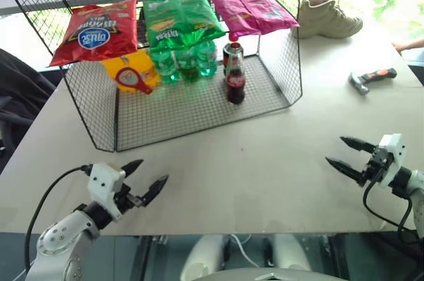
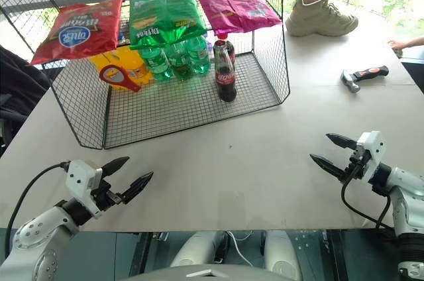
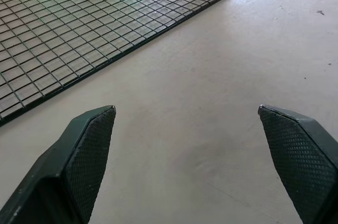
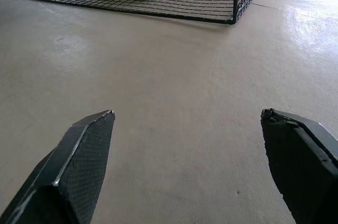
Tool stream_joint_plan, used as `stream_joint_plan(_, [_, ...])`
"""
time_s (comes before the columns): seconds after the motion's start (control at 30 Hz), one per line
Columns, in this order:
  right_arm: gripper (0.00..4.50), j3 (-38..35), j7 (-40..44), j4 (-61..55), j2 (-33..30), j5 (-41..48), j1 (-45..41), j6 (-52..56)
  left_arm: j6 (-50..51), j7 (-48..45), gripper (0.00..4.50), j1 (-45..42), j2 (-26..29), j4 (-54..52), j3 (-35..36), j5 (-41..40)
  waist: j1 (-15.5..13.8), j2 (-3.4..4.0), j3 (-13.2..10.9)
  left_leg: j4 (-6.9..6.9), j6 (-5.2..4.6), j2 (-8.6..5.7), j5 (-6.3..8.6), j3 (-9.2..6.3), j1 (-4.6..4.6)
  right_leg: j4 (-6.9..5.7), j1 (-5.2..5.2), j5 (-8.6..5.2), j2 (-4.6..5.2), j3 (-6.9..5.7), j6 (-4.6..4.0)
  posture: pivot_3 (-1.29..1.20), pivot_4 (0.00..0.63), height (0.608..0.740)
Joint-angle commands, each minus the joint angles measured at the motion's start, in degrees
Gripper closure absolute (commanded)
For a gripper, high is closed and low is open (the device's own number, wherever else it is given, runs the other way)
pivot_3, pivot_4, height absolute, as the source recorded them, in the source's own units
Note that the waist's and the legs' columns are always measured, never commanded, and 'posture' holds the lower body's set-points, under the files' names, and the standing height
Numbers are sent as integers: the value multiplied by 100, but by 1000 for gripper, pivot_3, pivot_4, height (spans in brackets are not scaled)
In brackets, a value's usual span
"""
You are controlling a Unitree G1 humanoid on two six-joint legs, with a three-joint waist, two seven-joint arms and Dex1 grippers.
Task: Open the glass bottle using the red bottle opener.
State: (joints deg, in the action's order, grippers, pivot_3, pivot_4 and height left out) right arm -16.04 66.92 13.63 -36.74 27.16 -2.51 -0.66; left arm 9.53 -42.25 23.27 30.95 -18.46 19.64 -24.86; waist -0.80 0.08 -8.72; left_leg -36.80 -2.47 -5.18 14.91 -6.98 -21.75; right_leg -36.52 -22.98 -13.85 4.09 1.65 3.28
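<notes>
Setting: a pale tabletop (image 1: 265, 162) with a black wire rack (image 1: 199, 105) standing toward its far left; the rack's open side faces the near edge.
Glass bottle: the glass bottle (image 1: 235, 81) stands upright on the rack's wire floor, near the rack's right wall, dark liquid inside and a red label. A stubbier cola bottle (image 1: 232, 51) stands just behind it.
Red bottle opener: the red bottle opener (image 1: 132, 79) sits at the rack's left side, propped against a yellow item (image 1: 129, 65), ring head uppermost as far as can be told.
Other rack contents: green plastic bottles (image 1: 184, 61) in the middle; three snack bags, red (image 1: 97, 29), green (image 1: 182, 17) and pink (image 1: 248, 8), lie across the top.
Elsewhere on the tabletop: a hammer (image 1: 371, 79) by the right edge, a beige shoe (image 1: 328, 17) at the far right corner.
Left gripper: the left gripper (image 1: 147, 180) hovers over the near left edge, fingers spread wide, holding nothing.
Right gripper: the right gripper (image 1: 346, 154) hovers near the right edge, fingers likewise spread wide and empty.
Progress: nothing appears done. Bottle and opener both rest untouched in the rack, well apart from both grippers.
Left to do: fetching the opener, steadying the bottle, levering off the cap. Whether a cap sits on the neck cannot be made out.
</notes>
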Motion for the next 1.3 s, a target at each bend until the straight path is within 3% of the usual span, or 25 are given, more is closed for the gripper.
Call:
stream_joint_plan(0.03, [52, -47, -51, -132, 12, 41, -65, -70, -99, -8, 0, -48, 8, 10, 32, 23, 0, 0, 0, 0, 0, 0, 0, 0, 0, 0, 0, 0, 0, 0, 0, 0, 150, 740])
stream_joint_plan(0.8, [52, 93, -148, -260, 128, 29, -202, -30, -415, 162, 0, -412, -174, 415, 1, 271, -1, -1, 1, -7, 0, 0, 0, 1, 1, -9, 0, 0, 0, 0, 0, 0, 150, 740])
stream_joint_plan(1.1, [52, 880, -661, -2121, 764, 375, -176, 726, -212, 1423, 0, -1886, -954, 615, 193, 25, -4, -11, 6, -28, 2, 0, 0, -6, -1, -28, -2, 1, -3, -5, 1, 0, 150, 740])
stream_joint_plan(1.3, [52, 1421, -1218, -3068, 1287, 563, -364, 1199, -477, 2181, 0, -2625, -1217, 945, 274, 326, 3, -34, 19, -35, 27, -5, -15, -2, -2, -30, -6, 5, -5, -6, 8, 0, 150, 740])
